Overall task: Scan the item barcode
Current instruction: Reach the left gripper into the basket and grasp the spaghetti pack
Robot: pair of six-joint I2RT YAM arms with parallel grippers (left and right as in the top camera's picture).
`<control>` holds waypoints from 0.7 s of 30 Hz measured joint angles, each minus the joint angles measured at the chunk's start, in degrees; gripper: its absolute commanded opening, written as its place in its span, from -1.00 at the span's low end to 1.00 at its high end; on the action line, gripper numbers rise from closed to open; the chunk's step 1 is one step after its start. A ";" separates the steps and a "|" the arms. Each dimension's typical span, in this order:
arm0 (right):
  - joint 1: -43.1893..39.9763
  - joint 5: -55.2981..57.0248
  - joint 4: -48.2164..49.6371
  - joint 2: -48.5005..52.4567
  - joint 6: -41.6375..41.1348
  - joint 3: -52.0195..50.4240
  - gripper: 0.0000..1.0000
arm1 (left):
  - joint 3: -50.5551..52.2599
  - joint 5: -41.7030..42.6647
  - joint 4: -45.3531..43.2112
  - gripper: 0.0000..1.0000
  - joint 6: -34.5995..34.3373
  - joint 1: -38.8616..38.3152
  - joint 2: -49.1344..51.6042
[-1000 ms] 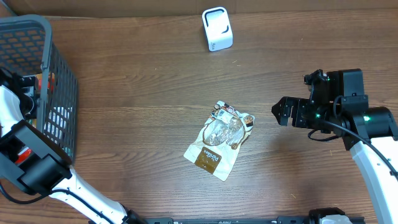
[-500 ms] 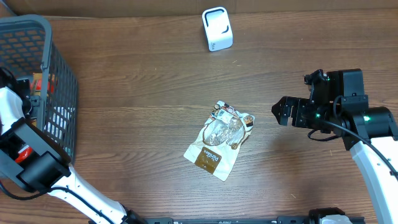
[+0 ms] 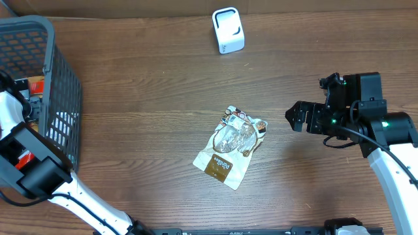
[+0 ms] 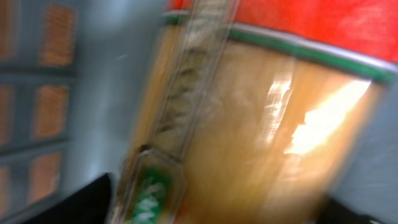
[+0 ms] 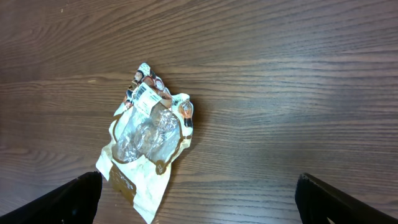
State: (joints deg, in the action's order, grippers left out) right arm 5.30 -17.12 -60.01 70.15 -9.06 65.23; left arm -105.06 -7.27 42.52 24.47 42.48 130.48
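Snack pouch [image 3: 230,145] lies flat mid-counter [image 3: 144,130], white label showing, well below the white scanner [image 3: 228,30]. Right pincer [image 3: 294,118] hovers near its right side, jaws wide apart and empty. Left pincer [image 4: 211,208] is inside the basket [image 3: 65,98], close against a red-and-tan packet [image 4: 261,124]. The view is blurred, so its grip cannot be told.

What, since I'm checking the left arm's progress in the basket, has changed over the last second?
The left arm shifted slightly inside the basket, and more of the red-orange pack now shows there. Its wrist view is blurred, so a grip cannot be confirmed. The right gripper, open, the pouch and the scanner stayed put.
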 measured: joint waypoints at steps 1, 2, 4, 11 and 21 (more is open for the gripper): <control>0.00 0.00 0.00 0.00 0.02 0.00 1.00 | -0.13 0.44 0.09 -0.47 0.09 0.00 0.09; 0.00 0.00 0.00 0.00 0.02 0.00 1.00 | -0.17 0.83 0.09 -0.62 0.09 0.00 0.17; -0.02 0.00 0.00 0.00 0.00 0.00 1.00 | -0.61 0.87 0.07 -0.80 0.26 0.00 0.20; 0.00 0.00 0.20 0.00 -0.13 0.00 1.00 | -1.68 1.07 1.55 -0.92 -1.60 0.00 0.15; 0.00 0.02 2.16 0.00 -0.17 0.00 1.00 | -6.88 6.36 12.17 -0.92 -6.64 0.15 0.15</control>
State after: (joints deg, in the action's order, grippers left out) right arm 5.30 -17.10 -57.84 70.15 -9.23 65.23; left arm -111.94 -0.91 54.70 17.82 42.63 130.63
